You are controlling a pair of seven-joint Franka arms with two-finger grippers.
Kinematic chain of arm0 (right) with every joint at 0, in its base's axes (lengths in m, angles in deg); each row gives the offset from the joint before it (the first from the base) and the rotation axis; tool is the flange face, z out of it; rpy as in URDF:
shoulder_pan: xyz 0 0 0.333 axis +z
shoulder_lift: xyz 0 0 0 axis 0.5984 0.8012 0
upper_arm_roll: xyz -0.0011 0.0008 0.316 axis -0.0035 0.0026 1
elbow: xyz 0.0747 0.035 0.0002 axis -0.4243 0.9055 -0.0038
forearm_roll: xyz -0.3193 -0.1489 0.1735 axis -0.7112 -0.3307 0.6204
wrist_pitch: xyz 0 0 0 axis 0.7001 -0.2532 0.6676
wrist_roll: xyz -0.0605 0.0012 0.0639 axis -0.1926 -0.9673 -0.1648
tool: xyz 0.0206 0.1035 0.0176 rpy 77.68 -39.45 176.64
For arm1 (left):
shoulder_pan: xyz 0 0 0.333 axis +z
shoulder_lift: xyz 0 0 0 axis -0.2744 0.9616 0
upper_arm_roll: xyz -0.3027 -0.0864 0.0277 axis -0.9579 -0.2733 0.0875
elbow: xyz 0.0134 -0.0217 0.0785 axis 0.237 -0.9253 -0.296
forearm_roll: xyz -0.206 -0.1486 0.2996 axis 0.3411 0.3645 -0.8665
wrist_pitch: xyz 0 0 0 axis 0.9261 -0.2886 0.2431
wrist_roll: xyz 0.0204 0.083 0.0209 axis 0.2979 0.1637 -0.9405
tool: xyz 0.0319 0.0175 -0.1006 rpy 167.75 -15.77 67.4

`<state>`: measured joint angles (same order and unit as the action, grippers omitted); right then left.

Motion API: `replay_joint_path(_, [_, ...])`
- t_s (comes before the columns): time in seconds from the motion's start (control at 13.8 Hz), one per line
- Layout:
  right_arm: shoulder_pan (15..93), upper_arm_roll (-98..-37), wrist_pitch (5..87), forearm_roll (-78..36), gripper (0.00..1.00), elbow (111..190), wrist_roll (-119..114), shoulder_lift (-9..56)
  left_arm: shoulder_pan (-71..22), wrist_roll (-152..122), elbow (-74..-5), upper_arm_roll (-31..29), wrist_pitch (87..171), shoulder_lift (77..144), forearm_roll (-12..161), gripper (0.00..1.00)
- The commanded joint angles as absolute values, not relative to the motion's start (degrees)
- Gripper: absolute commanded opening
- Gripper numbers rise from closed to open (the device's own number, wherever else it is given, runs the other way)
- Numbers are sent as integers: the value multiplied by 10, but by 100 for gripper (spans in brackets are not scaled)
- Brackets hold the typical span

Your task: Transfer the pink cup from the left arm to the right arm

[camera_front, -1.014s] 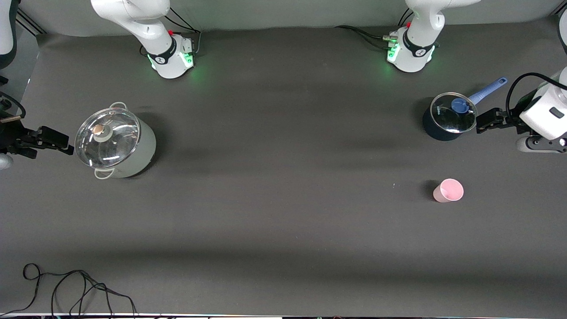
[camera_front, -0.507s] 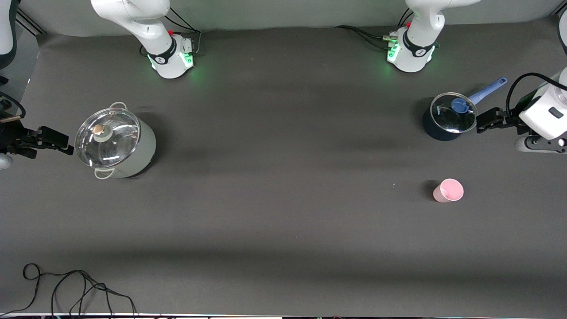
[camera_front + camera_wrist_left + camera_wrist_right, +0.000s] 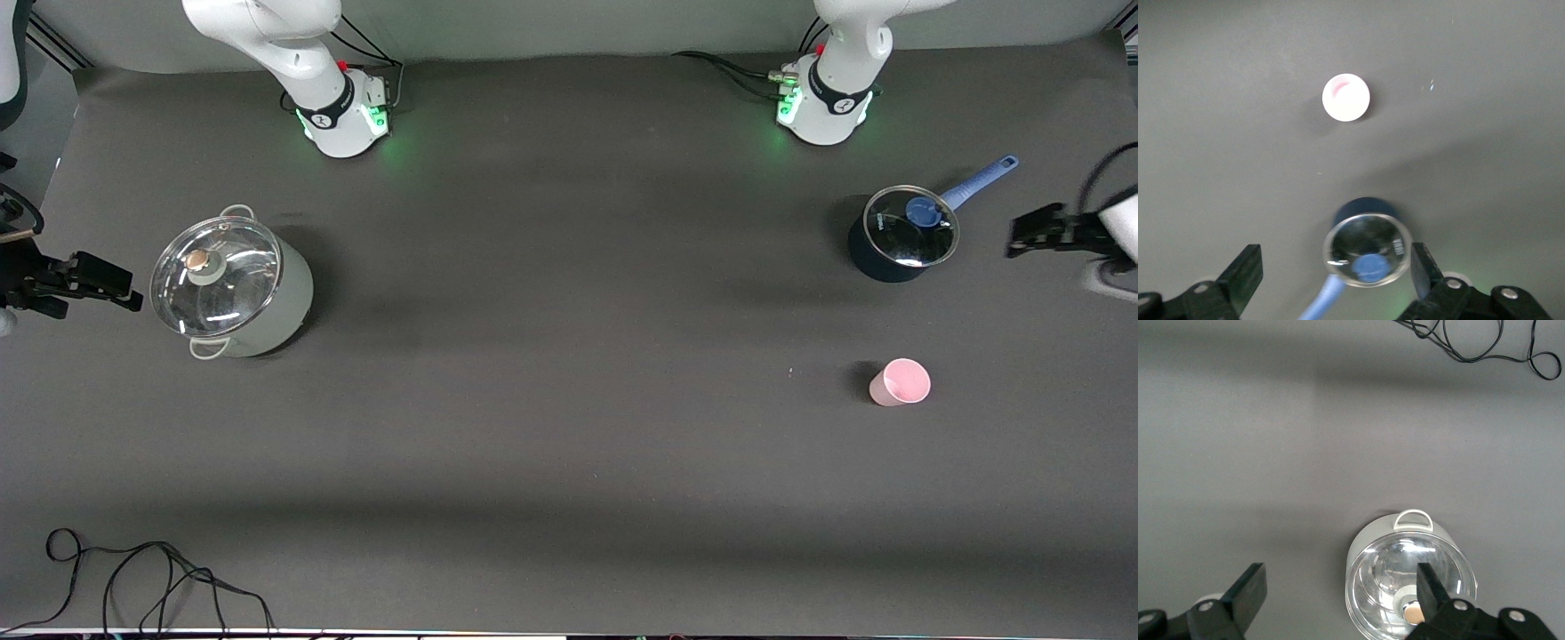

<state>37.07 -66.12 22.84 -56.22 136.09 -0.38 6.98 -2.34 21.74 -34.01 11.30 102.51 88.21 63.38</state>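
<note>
Pink cup (image 3: pixel 900 383) stands untouched on the worktop (image 3: pixel 569 444), nearer the camera than the blue saucepan (image 3: pixel 898 236) (nothing done yet); left pincer (image 3: pixel 1031 233) and right pincer (image 3: pixel 102 283) hover wide, empty.

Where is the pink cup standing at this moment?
In the front view the pink cup stands upright on the table, toward the left arm's end, nearer to the front camera than the small blue pot, and held by no claw.
</note>
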Motion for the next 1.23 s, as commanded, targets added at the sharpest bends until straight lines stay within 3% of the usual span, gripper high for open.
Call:
replay_joint_path(0.0, [371,-663,218,-564,99,1347,6,75,11,392,-319,110,1046,902,641,99])
replay_joint_path(0.58, [370,-678,218,-560,99,1347,9,74,150,824,-321,110,1113,1010,853,96])
replay_joint_path(1.16, [373,-678,217,-551,99,1343,-49,75,226,1218,-321,108,1101,1218,1046,92])
